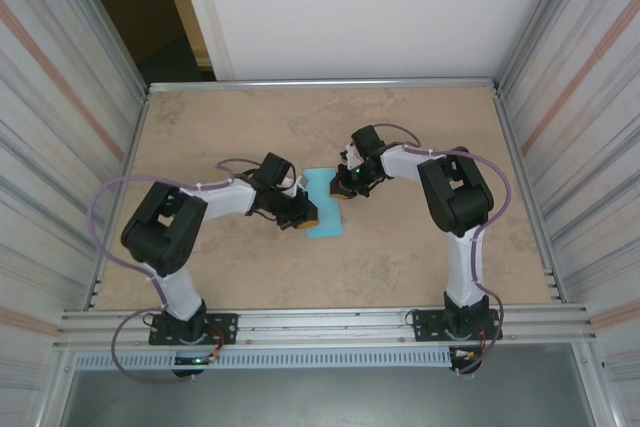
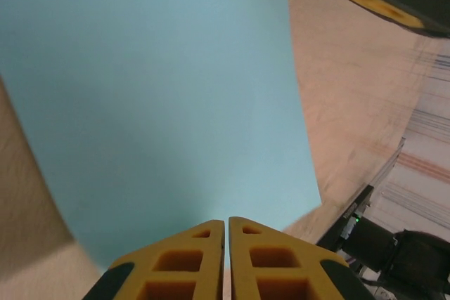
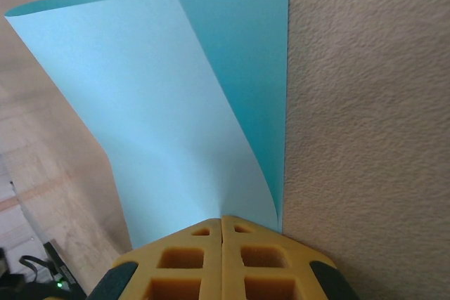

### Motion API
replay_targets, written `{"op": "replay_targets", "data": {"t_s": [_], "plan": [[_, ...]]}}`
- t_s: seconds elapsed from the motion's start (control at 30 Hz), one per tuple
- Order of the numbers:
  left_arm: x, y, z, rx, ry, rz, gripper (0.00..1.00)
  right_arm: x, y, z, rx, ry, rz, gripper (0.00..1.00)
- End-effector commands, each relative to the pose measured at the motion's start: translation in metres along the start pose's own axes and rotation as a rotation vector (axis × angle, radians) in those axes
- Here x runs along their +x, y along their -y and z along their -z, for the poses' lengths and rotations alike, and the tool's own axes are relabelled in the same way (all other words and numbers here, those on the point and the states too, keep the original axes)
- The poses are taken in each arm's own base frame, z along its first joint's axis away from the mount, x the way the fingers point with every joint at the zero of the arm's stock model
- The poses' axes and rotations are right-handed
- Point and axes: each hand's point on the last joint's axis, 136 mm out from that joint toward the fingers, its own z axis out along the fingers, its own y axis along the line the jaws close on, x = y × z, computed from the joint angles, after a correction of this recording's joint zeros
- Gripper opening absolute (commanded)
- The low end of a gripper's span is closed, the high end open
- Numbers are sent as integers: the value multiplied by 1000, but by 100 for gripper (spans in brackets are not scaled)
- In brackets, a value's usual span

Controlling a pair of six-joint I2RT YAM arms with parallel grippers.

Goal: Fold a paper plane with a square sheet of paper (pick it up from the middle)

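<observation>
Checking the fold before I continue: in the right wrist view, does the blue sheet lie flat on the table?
No, the sheet curls over itself, its upper layer arching above the table.

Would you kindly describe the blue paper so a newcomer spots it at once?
Start at the tan table, then look to its middle. The square sheet of paper sits pinched by the right gripper, plain light blue against tan and black.

You will find nothing to read here: no lettering, label, brand, number or sign can be made out on any surface.
</observation>
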Motion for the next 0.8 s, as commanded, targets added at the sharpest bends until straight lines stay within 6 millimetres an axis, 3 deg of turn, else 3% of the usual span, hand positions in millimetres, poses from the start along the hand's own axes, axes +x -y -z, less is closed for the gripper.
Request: {"op": "replay_targets", "data": {"t_s": [0.0,0.13,0.37,0.47,0.63,0.77], "plan": [[-10,-8,-8,-25,26,37,10,47,106,-28,371,-104,-152,0],[-2,-22,-12,-59,6,45,10,47,106,-28,371,-103,-153,0],[52,-82,-14,-142,-88,153,10,47,106,-29,369,-105,-149,0],[65,-92,-5,-120,-88,196,10,47,106,-29,371,-105,-143,0],[75,-71,9,-57,-104,160,10,47,107,-28,379,-100,-144,0],[49,-35,30,13,-36,88,11,47,107,-28,380,-98,-143,0]]}}
